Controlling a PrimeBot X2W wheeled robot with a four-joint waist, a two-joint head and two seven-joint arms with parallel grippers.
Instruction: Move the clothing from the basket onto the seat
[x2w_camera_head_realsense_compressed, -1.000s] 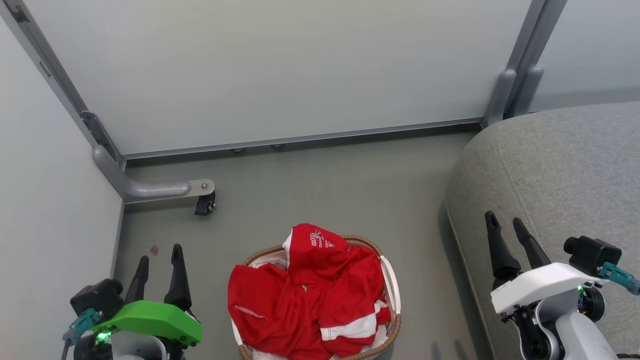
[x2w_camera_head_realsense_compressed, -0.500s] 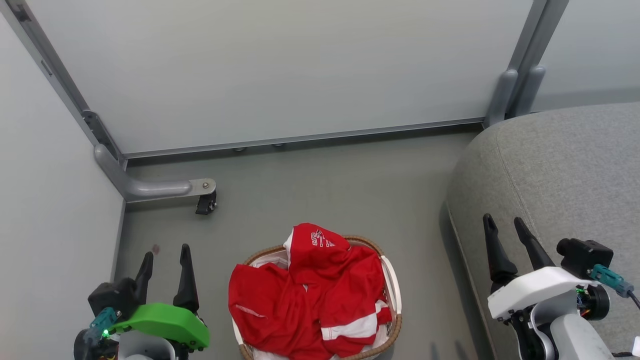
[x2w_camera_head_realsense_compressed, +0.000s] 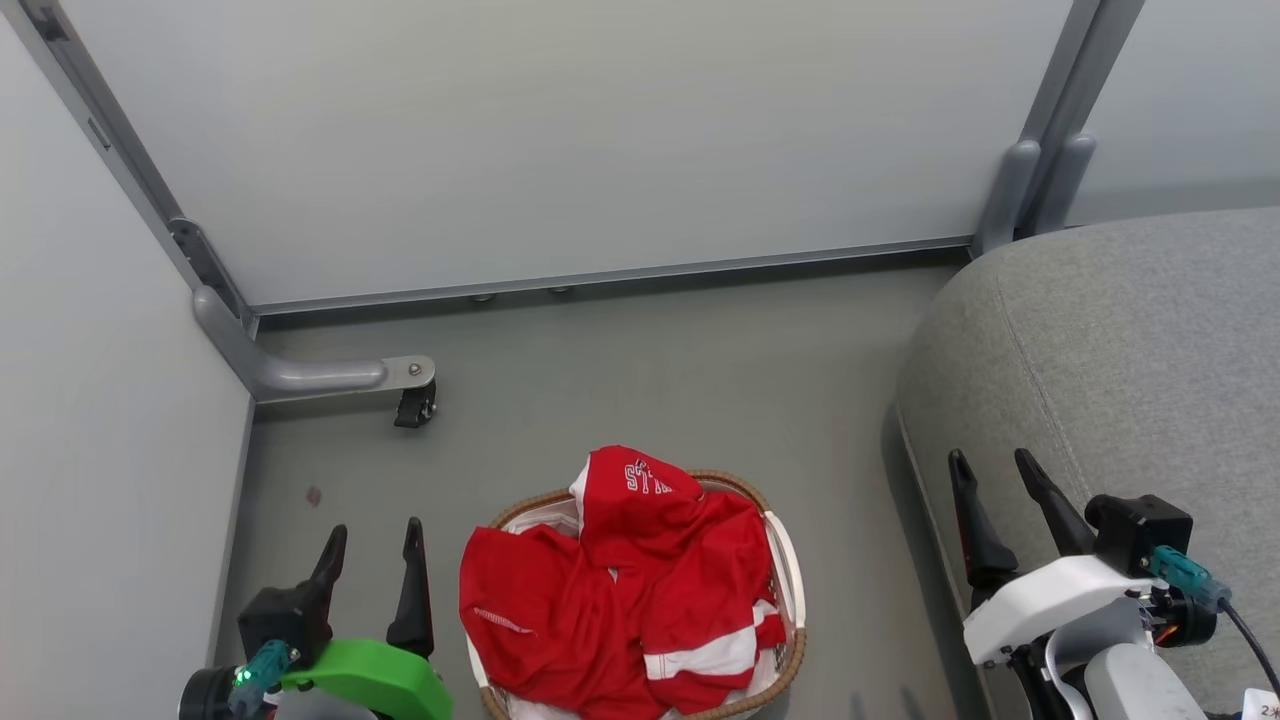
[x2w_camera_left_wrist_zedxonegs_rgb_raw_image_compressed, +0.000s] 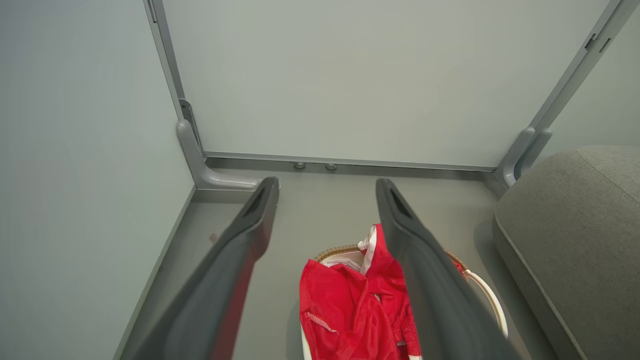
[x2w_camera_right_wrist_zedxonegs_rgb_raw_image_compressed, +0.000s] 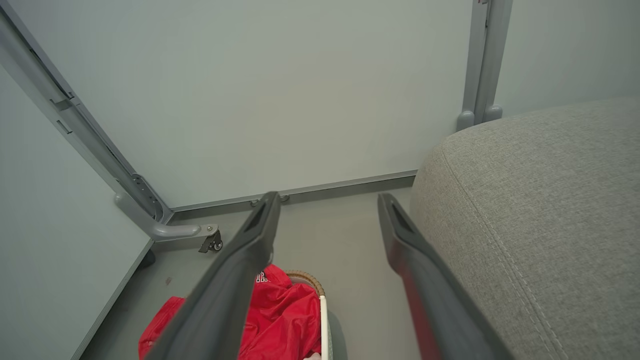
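Note:
The red clothing (x2w_camera_head_realsense_compressed: 620, 590) with white trim and lettering lies heaped in the basket (x2w_camera_head_realsense_compressed: 786, 560) on the floor, spilling over its left rim. The clothing (x2w_camera_left_wrist_zedxonegs_rgb_raw_image_compressed: 350, 310) and basket rim (x2w_camera_left_wrist_zedxonegs_rgb_raw_image_compressed: 482, 295) also appear in the left wrist view, and the clothing (x2w_camera_right_wrist_zedxonegs_rgb_raw_image_compressed: 285, 315) in the right wrist view. My left gripper (x2w_camera_head_realsense_compressed: 375, 535) stands open just left of the basket, holding nothing. My right gripper (x2w_camera_head_realsense_compressed: 990, 465) is open over the left edge of the grey seat (x2w_camera_head_realsense_compressed: 1130, 340), holding nothing.
Pale partition panels stand behind and to the left. A grey metal foot with a black castor (x2w_camera_head_realsense_compressed: 412, 405) juts onto the floor at the back left. Bare grey floor (x2w_camera_head_realsense_compressed: 680, 370) lies between basket, panels and seat.
My left gripper has moved right and down the view, closer to the basket. My right gripper has drifted slightly left and down. The clothing has not moved.

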